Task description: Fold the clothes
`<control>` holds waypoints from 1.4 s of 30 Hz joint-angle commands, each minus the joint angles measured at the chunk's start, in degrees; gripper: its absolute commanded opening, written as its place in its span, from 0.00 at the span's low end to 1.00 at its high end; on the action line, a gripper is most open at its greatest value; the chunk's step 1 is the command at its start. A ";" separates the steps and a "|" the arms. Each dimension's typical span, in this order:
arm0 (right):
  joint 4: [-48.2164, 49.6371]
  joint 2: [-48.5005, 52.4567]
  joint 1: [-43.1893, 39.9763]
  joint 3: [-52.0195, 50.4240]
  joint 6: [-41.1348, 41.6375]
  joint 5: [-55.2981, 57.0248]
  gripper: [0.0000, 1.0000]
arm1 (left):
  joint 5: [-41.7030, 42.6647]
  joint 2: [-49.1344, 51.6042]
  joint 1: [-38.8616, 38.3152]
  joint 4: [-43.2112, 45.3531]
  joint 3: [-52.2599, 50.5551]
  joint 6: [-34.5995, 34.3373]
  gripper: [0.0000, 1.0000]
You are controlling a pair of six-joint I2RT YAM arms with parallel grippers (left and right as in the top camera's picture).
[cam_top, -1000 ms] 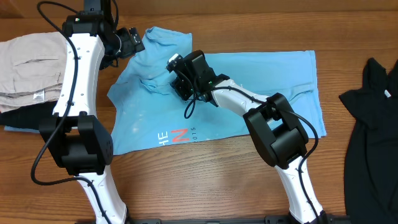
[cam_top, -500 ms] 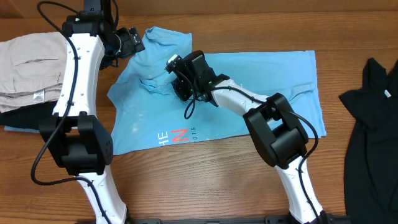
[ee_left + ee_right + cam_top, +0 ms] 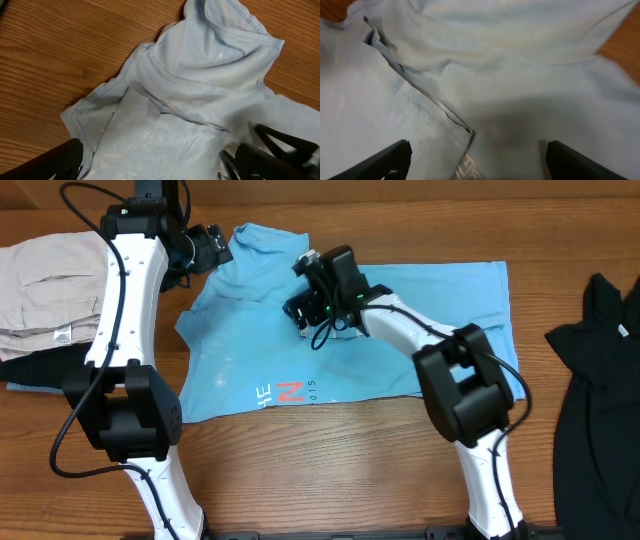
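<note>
T-shirt [image 3: 420, 330]: light blue, lies mostly flat on the wooden table [image 3: 330, 480], between the beige garment and the black one. Far-left corner is bunched and rumpled; a folded edge with a stitched seam runs across the cloth in the right wrist view.
print [image 3: 285, 393]: at the shirt's near edge, left of centre. A white "E" with a cut-off stroke before it, then a red "N". The small dark characters after it are too small to read. The right wrist view shows a scrap of pale lettering at its bottom edge, blurred and unreadable.
left gripper [image 3: 207, 248]: fingers wide apart, nothing between them. It hangs at the shirt's bunched far-left corner.
right gripper [image 3: 303, 307]: fingers spread wide, holding nothing. It sits over the shirt's far-middle area, with the seamed fold under it.
beige garment [image 3: 40, 290]: folded stack at the left edge, small white tag on it, text unreadable.
black garment [image 3: 600, 380]: right edge, apart from the shirt.
</note>
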 commanded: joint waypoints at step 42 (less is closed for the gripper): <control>-7.23 1.70 -36.70 2.12 8.07 22.88 0.91 | 0.59 -0.76 -0.07 0.04 0.63 0.17 1.00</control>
